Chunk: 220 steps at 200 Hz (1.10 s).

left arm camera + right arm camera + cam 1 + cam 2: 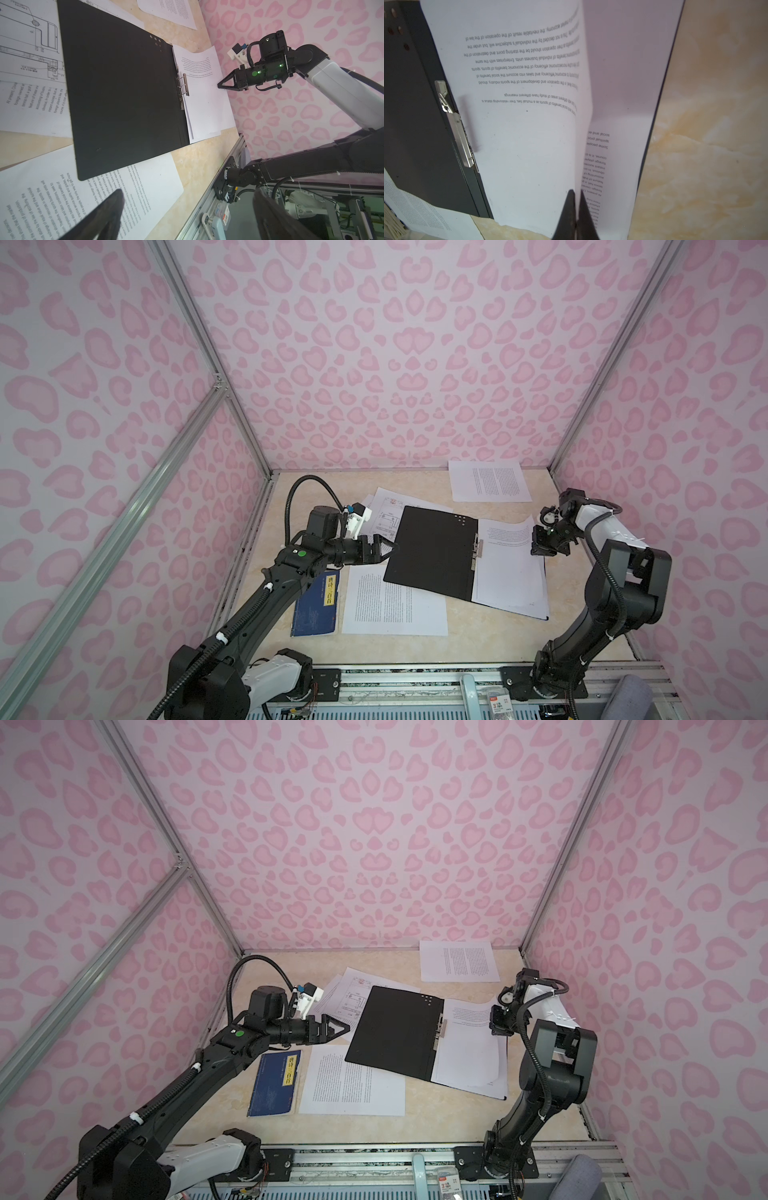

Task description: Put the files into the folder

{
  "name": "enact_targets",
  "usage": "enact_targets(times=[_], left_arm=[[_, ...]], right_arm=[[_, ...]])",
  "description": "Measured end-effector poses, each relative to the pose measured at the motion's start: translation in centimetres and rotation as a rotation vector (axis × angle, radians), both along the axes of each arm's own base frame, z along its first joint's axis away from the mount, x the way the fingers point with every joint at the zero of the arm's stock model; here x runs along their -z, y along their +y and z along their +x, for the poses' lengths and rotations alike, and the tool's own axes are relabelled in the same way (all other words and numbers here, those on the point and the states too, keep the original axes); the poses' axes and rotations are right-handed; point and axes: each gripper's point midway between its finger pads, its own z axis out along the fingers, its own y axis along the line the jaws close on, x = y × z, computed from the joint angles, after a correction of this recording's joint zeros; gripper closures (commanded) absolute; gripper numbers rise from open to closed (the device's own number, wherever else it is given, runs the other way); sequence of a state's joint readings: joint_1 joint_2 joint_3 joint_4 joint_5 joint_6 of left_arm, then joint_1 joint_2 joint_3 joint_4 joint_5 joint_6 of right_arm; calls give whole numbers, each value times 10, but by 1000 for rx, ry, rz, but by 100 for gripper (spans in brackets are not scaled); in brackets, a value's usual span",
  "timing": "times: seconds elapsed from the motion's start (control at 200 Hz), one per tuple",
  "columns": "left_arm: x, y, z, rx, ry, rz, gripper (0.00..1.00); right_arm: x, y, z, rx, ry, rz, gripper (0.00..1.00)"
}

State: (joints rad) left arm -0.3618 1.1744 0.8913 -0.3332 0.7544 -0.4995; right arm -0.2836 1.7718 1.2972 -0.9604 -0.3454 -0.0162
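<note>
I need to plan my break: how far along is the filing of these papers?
Done: the folder lies open with a few sheets on its right half. In hand: the right gripper pinches the top sheet there, its edge curled up; the left gripper is open. Left: the back sheet, front sheet and drawing sheets lie outside.

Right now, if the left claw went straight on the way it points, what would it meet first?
Probably the nearest edge of the open folder, its black cover ahead of the left claw. The claw's height is unclear, so it might skim over the cover toward the metal clip.
</note>
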Motion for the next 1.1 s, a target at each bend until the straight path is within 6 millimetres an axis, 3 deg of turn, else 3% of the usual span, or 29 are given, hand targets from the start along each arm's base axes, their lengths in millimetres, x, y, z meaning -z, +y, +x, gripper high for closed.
enact_targets(times=[0.935,1.1], left_arm=[[-1,-3,0,8,-2,-11,2],[-1,-3,0,8,-2,-11,2]], right_arm=[[12,9,-10,33,17,51,98],[13,9,-8,33,8,53,89]])
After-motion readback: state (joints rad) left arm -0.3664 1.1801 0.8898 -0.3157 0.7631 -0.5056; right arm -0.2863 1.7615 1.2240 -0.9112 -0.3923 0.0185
